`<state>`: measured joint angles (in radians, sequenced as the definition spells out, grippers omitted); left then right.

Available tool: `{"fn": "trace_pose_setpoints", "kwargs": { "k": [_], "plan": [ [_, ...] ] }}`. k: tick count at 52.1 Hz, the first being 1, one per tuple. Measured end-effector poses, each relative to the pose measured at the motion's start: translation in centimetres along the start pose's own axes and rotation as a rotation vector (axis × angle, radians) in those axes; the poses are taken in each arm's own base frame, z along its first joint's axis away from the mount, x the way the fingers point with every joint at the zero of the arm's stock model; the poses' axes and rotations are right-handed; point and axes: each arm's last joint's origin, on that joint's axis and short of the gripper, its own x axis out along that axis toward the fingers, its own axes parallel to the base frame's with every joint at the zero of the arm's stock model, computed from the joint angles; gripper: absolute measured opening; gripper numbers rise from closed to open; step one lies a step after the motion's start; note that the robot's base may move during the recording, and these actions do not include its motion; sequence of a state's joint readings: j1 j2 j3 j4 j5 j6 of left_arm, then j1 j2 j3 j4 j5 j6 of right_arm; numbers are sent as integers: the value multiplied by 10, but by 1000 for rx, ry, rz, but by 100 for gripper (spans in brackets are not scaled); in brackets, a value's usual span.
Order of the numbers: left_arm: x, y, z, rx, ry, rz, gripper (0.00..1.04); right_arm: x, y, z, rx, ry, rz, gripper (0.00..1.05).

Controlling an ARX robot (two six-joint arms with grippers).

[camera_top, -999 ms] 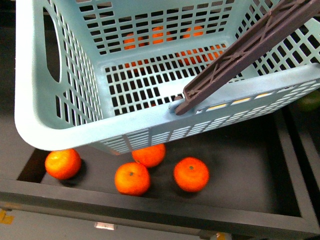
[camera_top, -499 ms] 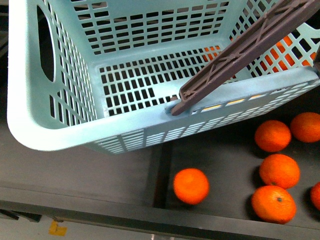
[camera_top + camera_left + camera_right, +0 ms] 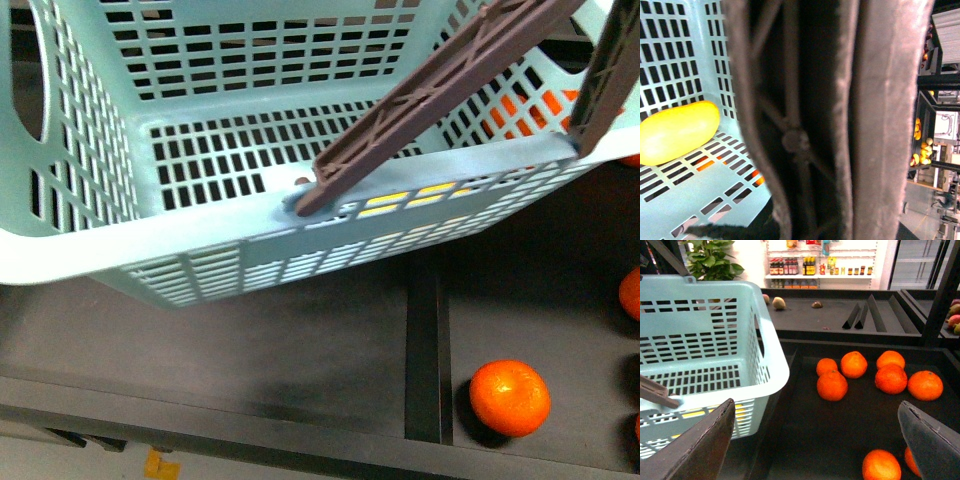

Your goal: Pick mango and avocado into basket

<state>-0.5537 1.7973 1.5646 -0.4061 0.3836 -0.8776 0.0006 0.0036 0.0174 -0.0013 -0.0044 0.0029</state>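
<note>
The basket (image 3: 200, 240) fills most of the front view, raised and tilted above the dark tray (image 3: 300, 350), its brown handle (image 3: 420, 100) slanting across the near rim. In the left wrist view the handle (image 3: 840, 120) runs directly against the camera and blocks the left fingers, so whether they are open or closed, and whether they grip the handle, cannot be told. The mango (image 3: 677, 131) lies on the slotted basket floor, off to one side of the handle. In the right wrist view the right gripper (image 3: 815, 440) has its fingers (image 3: 700, 445) spread wide apart, holding nothing; the basket (image 3: 715, 350) sits beside one finger, and the oranges (image 3: 855, 365) lie on the tray beyond and between the fingers. One orange (image 3: 510, 397) rests near the tray's front edge. No avocado can be identified.
</note>
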Motion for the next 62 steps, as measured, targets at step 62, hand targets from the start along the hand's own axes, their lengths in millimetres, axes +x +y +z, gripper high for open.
{"fn": "trace_pose_setpoints", "kwargs": {
  "k": [62],
  "plan": [
    [117, 152, 102, -828, -691, 281, 15, 0, 0, 0, 0, 0, -4, 96]
  ]
}}
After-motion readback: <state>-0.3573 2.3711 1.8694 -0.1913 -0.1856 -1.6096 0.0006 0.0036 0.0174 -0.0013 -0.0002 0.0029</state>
